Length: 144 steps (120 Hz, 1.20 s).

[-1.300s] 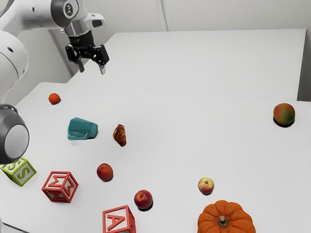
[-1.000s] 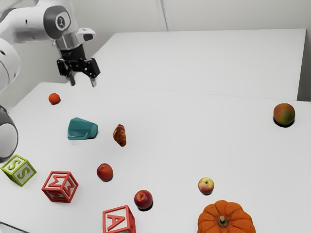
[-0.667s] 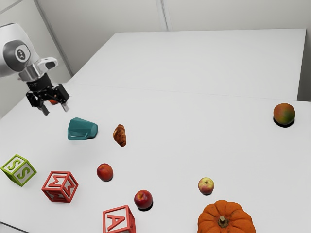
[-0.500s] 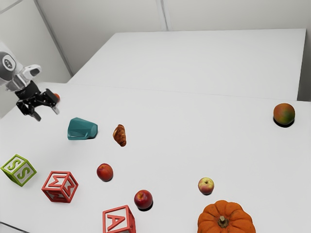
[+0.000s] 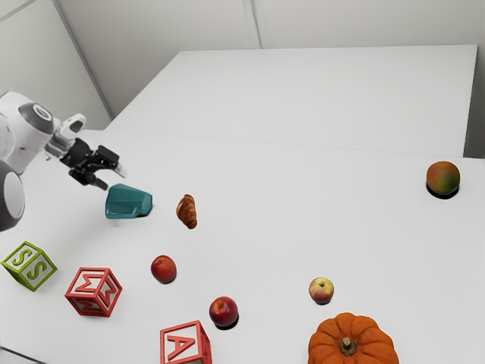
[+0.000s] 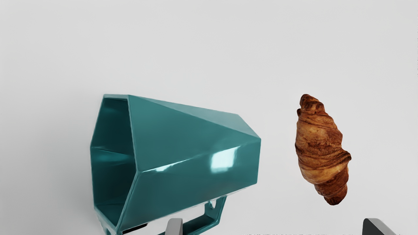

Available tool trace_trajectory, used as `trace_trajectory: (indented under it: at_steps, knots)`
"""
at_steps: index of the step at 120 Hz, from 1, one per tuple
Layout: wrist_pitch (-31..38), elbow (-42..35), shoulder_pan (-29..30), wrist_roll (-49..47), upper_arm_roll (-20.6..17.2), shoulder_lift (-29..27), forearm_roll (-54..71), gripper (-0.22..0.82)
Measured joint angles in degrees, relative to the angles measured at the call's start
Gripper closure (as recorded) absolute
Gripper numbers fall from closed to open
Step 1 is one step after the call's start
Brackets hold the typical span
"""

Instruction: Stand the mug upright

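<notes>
Croissant [image 5: 187, 212] rests on the white desk [image 5: 303, 205], and the teal mug [image 5: 129, 202] lies on its side near it, toward the exterior view's left. The mug's base points at the croissant; its mouth faces away. I have my fingers [image 5: 101, 183] spread wide, on the far side of the mug from the croissant. In the wrist view one of them overlaps the handle [image 6: 221, 210]; I cannot tell whether they touch. Nearer the exterior camera than the croissant are a reddish fruit [image 5: 164, 269], a red apple [image 5: 223, 311], a red A block [image 5: 185, 345], another red letter block [image 5: 94, 293] and a green S block [image 5: 29, 265]. To its exterior-view right sit a yellow-pink apple [image 5: 321, 291], a pumpkin [image 5: 364, 345] and a mango [image 5: 443, 178].
</notes>
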Motion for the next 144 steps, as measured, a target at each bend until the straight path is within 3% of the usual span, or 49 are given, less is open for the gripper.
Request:
trace_trajectory:
  at_steps: [28, 64, 144]
  knots:
    - [-2.04, 0.71, 5.47, 8.15, -2.4, 1.63, -2.53, 0.0]
    - [-2.86, 5.27, 11.86, 15.85, -9.36, 7.52, -5.59, 0.0]
    - [-9.38, 4.02, 14.72, 25.41, -9.7, 10.99, -13.87, 0.0]
